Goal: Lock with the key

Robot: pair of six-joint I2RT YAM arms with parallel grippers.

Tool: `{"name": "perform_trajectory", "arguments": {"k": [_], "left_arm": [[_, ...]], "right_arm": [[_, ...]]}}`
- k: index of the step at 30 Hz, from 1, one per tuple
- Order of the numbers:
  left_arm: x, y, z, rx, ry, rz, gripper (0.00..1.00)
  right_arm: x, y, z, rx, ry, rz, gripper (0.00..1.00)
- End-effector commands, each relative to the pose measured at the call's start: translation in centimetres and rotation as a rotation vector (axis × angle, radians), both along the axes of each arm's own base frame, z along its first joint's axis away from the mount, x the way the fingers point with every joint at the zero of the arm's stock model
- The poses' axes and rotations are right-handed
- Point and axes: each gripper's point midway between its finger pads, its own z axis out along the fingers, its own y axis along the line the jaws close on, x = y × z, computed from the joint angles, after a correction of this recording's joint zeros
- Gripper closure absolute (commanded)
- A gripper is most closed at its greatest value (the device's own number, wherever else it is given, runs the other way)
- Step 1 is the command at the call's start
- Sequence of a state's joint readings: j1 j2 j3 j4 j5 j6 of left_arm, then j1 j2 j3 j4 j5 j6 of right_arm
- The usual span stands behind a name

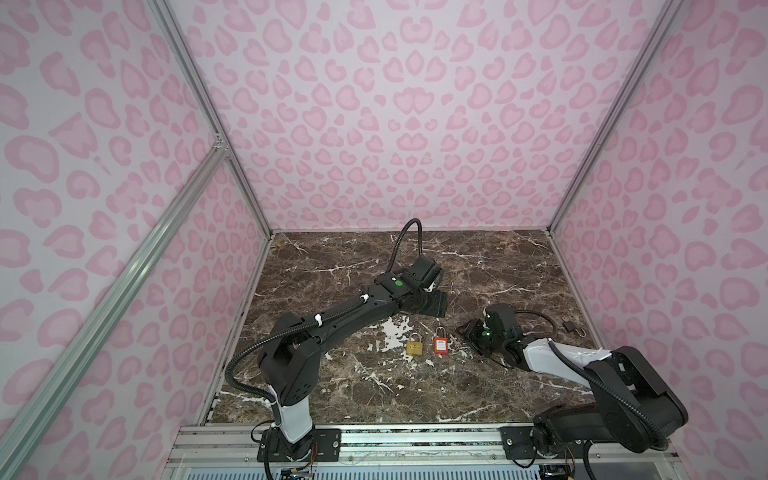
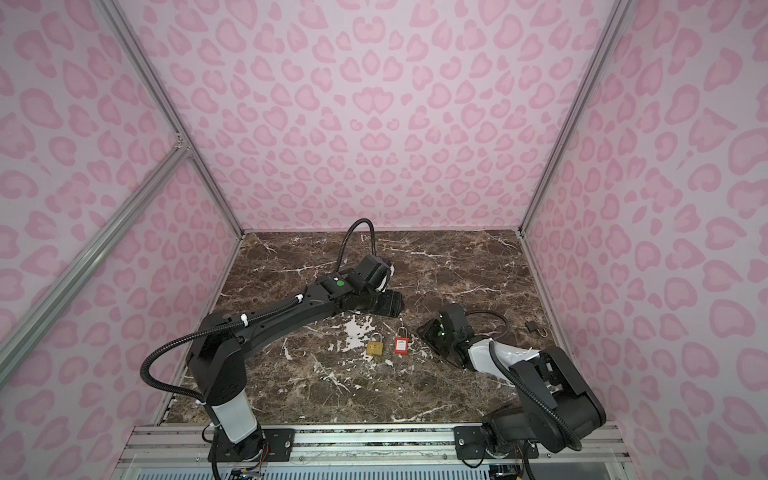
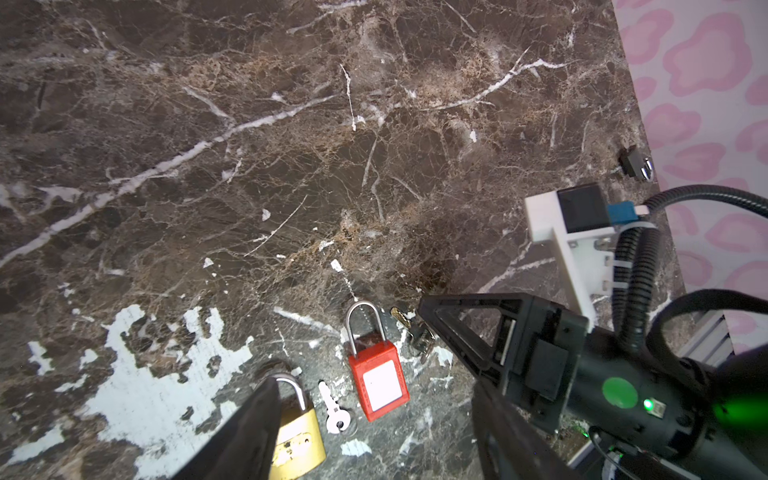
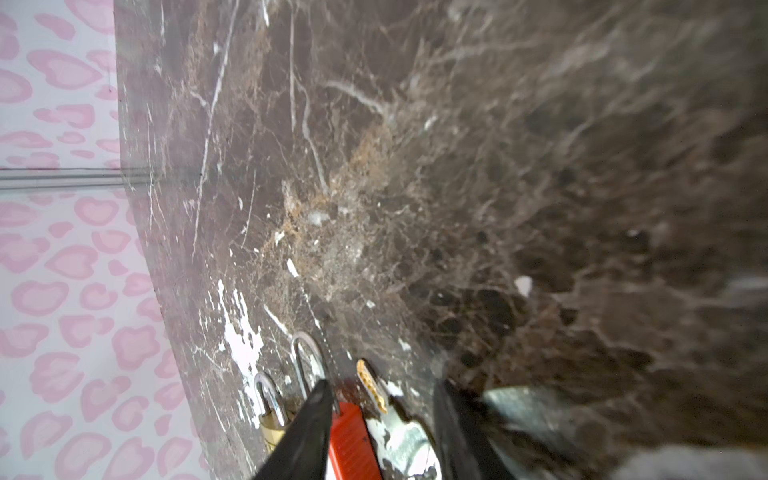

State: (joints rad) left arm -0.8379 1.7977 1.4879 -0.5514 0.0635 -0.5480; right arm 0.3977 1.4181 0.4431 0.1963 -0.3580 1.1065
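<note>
In both top views two padlocks lie flat, side by side and apart, near the middle of the marbled table [image 1: 353,395]: a brass padlock [image 1: 414,345] and, to its right, a red padlock [image 1: 440,344]. Both shackles point toward the far wall. A small black padlock [image 1: 568,326] sits well apart, near the right wall. The keys are too small to make out from up there.

The wrist views show them. From the left wrist, a silver key [image 3: 334,409] lies on the table between the two padlocks. A brass-coloured key [image 3: 407,326] lies just beside the red padlock's shackle, at the tip of the right claw [image 1: 468,332].

The right wrist view – blurred – shows that same key between the right claw's two fingers [image 4: 316,415]. They stand partway apart and neither is visibly pressed on it; one finger overlaps the red padlock's body.

The left claw [image 1: 434,305] hovers beyond the padlocks. Its fingers [image 3: 249,432] are spread wide and hold nothing, which only the left wrist view shows clearly.
</note>
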Motion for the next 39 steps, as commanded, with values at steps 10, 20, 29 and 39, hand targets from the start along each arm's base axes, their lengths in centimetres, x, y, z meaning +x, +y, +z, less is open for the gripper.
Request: {"name": "perform_trajectory", "arguments": {"k": [10, 20, 29, 39], "left_arm": [[0.0, -0.3, 0.3, -0.020, -0.009, -0.006, 0.26], [0.0, 0.0, 0.5, -0.017, -0.017, -0.001, 0.26], [0.0, 0.0, 0.6, -0.019, -0.016, -0.001, 0.26], [-0.2, -0.4, 0.1, -0.025, 0.003, -0.016, 0.26]], "right_arm": [[-1.5, 0.8, -1.3, 0.002, 0.060, 0.061, 0.87], [-3.3, 1.0, -2.3, -0.018, 0.115, 0.091, 0.90], [-3.1, 0.3, -1.3, -0.024, 0.097, 0.054, 0.84], [-0.8, -6.8, 1.7, -0.177, 0.004, -0.062, 0.58]]}}
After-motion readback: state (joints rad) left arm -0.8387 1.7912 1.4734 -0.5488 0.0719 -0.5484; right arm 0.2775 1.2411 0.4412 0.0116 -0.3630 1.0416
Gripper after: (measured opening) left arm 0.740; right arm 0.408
